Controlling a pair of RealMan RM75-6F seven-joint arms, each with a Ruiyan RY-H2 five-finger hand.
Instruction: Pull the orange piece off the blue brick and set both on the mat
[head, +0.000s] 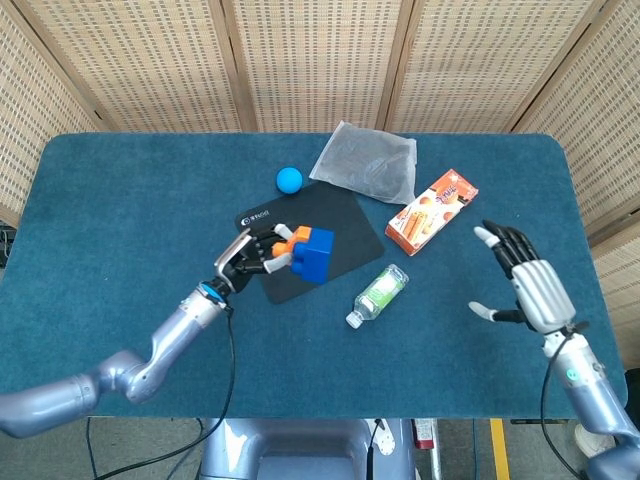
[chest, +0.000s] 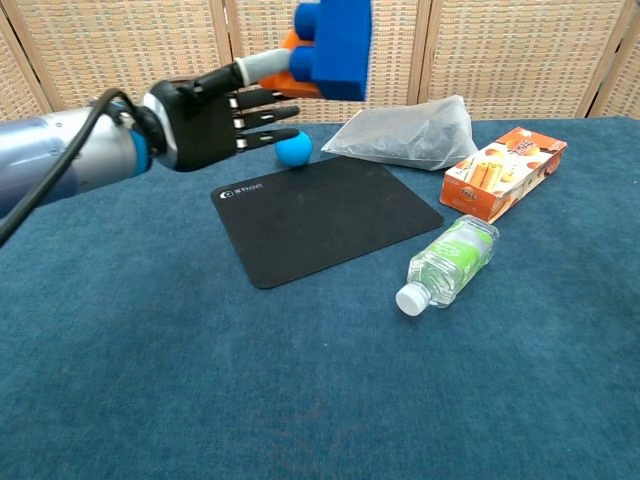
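The blue brick (head: 315, 254) with the orange piece (head: 287, 250) stuck to it hangs in the air above the black mat (head: 330, 228). My left hand (head: 252, 257) pinches the orange piece, its other fingers spread. In the chest view the blue brick (chest: 337, 45) is high near the top edge, with the orange piece (chest: 298, 62) behind it and the left hand (chest: 215, 117) to its left. My right hand (head: 528, 283) is raised at the right, open, fingers spread, holding nothing. The mat (chest: 325, 214) lies bare.
A blue ball (head: 289, 179) sits at the mat's far corner. A grey plastic bag (head: 366, 162) lies behind the mat. An orange snack box (head: 432, 211) and a lying water bottle (head: 378, 295) are to the mat's right.
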